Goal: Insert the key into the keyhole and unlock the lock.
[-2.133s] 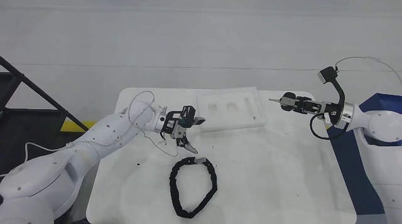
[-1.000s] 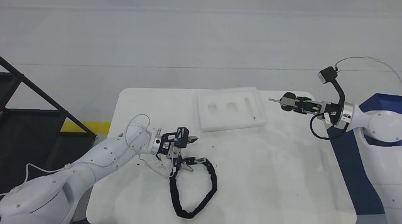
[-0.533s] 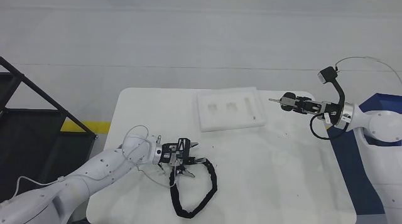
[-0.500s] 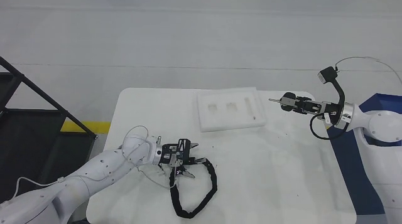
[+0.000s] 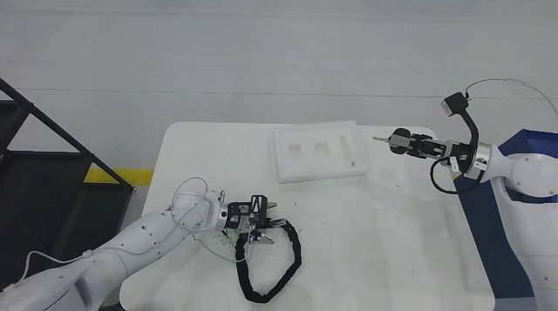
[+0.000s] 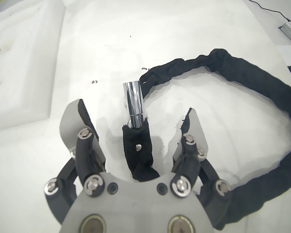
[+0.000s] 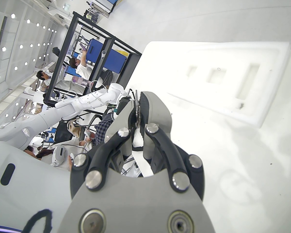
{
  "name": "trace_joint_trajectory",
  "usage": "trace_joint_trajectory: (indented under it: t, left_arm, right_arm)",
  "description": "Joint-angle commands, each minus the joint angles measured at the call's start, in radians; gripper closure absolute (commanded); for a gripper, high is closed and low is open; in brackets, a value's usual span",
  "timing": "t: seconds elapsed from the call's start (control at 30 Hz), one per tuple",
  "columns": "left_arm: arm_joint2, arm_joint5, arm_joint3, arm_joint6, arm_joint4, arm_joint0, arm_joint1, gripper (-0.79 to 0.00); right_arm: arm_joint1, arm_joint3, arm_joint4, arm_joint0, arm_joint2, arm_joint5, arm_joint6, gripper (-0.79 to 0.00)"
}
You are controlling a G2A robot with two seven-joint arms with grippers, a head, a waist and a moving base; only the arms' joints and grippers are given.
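Lock (image 6: 133, 105): a chrome cylinder on the end of a black sleeved chain (image 5: 270, 263), lying flat on the near-left part of the table (image 5: 392, 241). Left gripper (image 6: 135, 112) sits low over it, claw released and spread wide. One finger is on either side of the cylinder, neither touching, nothing grasped. The chain loop curls off nearer and to the right. Farther back, centre: white foam tray (image 5: 318, 152). Far right, over the table edge: right gripper (image 5: 403, 142) clenched on the key (image 5: 379, 139), tip pointing left, well apart from the lock. Judgement: key in hand, lock not yet gripped. Insertion and turning remain.
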Motion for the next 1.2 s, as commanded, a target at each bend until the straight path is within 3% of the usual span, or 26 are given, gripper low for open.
trace_joint_trajectory:
  t: [0.0,0.03,0.07,0.17,0.23,0.27,0.6,1.0,1.17]
  left_arm:
    - [-0.005,0.001,0.003,-0.002,0.004,0.002,-0.003,-0.428]
    - [-0.007,0.001,0.005,-0.003,0.005,0.004,-0.004,-0.302]
    - [-0.010,0.001,0.007,-0.004,0.004,0.005,-0.006,-0.228]
    - [-0.012,-0.006,0.014,-0.013,0.011,0.008,-0.014,-0.163]
    - [-0.015,-0.011,0.024,-0.018,0.007,0.009,-0.019,-0.031]
    - [-0.019,-0.011,0.030,-0.018,0.001,0.009,-0.022,0.000]
    - [-0.081,-0.089,0.064,0.082,-0.046,-0.009,-0.023,0.000]
    - [-0.128,-0.307,0.002,0.306,-0.089,-0.016,-0.023,0.000]
    - [-0.119,-0.303,-0.034,0.339,-0.120,-0.028,-0.036,0.000]
  right_arm:
    - [0.000,0.000,0.000,0.000,0.000,0.000,0.000,0.000]
    - [0.000,0.000,0.000,0.000,0.000,0.000,0.000,0.000]
    - [0.000,0.000,0.000,0.000,0.000,0.000,0.000,0.000]
    - [0.000,0.000,0.000,0.000,0.000,0.000,0.000,0.000]
    - [0.000,0.000,0.000,0.000,0.000,0.000,0.000,0.000]
    - [0.000,0.000,0.000,0.000,0.000,0.000,0.000,0.000]
    - [0.000,0.000,0.000,0.000,0.000,0.000,0.000,0.000]
    - [0.000,0.000,0.000,0.000,0.000,0.000,0.000,0.000]
    - [0.001,-0.015,-0.024,-0.009,-0.007,0.022,-0.014,0.000]
